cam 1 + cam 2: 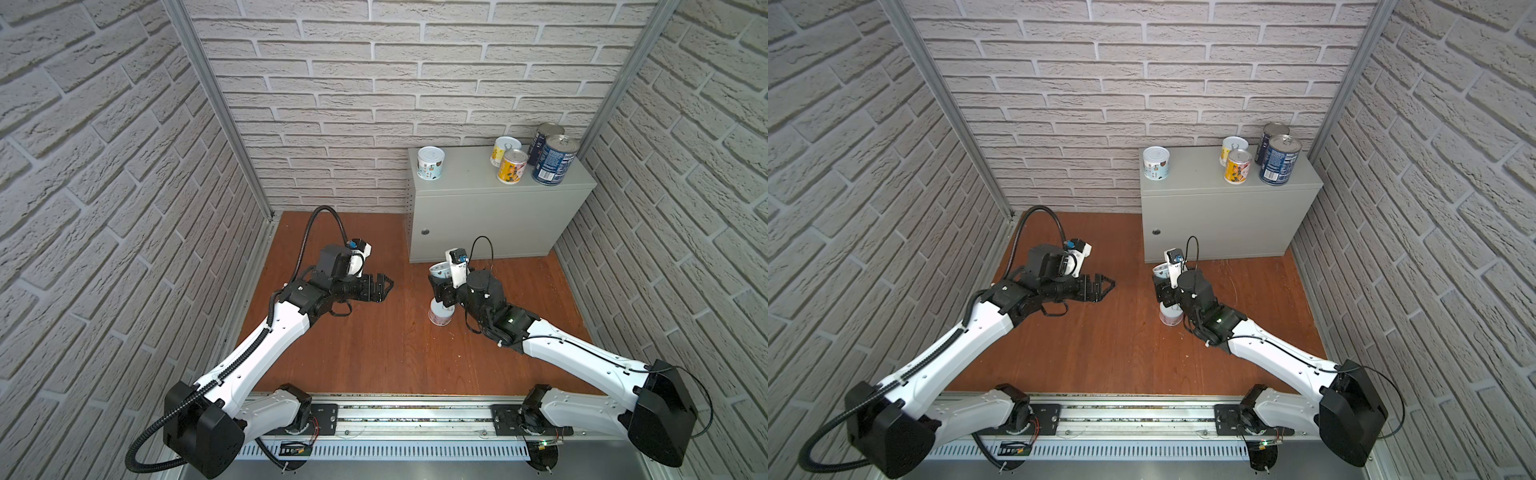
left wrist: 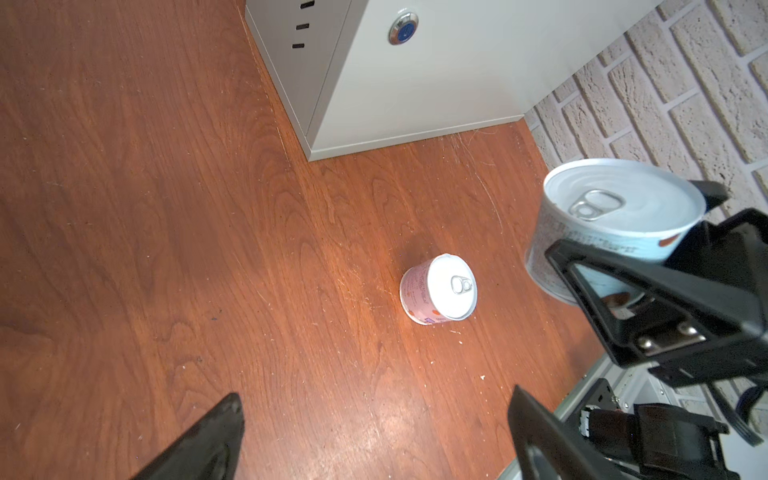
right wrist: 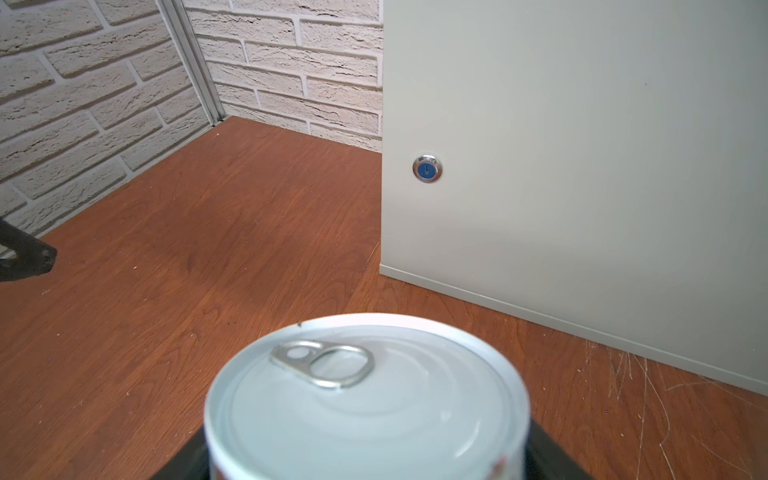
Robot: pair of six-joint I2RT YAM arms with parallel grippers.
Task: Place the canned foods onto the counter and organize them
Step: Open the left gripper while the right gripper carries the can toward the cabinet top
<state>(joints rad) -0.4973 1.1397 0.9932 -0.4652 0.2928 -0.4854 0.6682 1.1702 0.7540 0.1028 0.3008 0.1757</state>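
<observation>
My right gripper (image 1: 439, 279) is shut on a short white-lidded can (image 3: 365, 399) with a pale grey label, held upright above the floor in front of the counter (image 1: 494, 224). A pink-labelled can (image 2: 438, 289) stands on the floor just below and beside the held can (image 2: 615, 224). On the counter top stand a white can (image 1: 431, 163) at the left, and yellow (image 1: 505, 150), orange (image 1: 512, 167) and two dark blue cans (image 1: 555, 161) at the right. My left gripper (image 2: 376, 395) hangs open and empty over the floor, left of the pink can (image 1: 440, 316).
The floor is red-brown wood, walled in by white brick on three sides. The counter (image 1: 1225, 216) stands in the back right corner, with its lock (image 3: 427, 168) on the door. The rail (image 1: 415, 419) that carries both arm bases runs along the front.
</observation>
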